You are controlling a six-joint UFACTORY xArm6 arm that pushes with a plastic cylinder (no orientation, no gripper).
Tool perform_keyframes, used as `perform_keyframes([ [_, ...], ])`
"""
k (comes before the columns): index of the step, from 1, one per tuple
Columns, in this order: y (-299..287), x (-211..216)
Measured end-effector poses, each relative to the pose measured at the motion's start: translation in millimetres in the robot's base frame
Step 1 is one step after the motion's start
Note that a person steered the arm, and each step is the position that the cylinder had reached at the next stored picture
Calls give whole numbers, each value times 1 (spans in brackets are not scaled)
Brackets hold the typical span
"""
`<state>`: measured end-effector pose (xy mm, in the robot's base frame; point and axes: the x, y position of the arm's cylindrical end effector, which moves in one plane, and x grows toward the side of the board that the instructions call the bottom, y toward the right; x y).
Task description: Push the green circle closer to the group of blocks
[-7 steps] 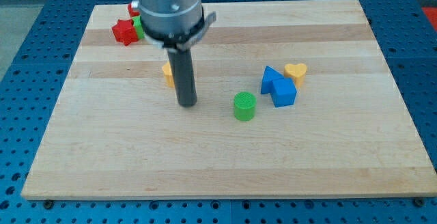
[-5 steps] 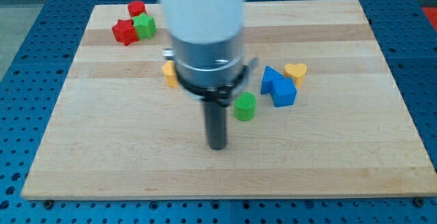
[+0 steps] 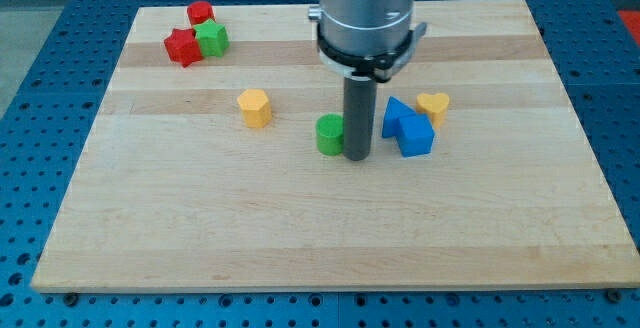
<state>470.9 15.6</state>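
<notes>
So we've got our tip [image 3: 357,155] touching the right side of the green circle [image 3: 330,134], mid-bench [image 3: 150,218], between it and the blue blocks [image 3: 407,126]. No fingers on this rig, just a rod. Looks like we're mid-push; next move probably shoves it left and far toward the red star [image 3: 182,46] cluster.

The desk [image 3: 150,228] held two red blocks [image 3: 183,46], two green [image 3: 211,38], two yellow [image 3: 254,108] and two blue [image 3: 415,135].
</notes>
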Motion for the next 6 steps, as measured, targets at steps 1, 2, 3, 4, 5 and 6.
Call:
perform_keyframes([
  [1,-27,0],
  [2,-40,-5],
  [3,-41,-22],
  [4,-46,-47],
  [5,-66,-67],
  [6,-80,-87],
])
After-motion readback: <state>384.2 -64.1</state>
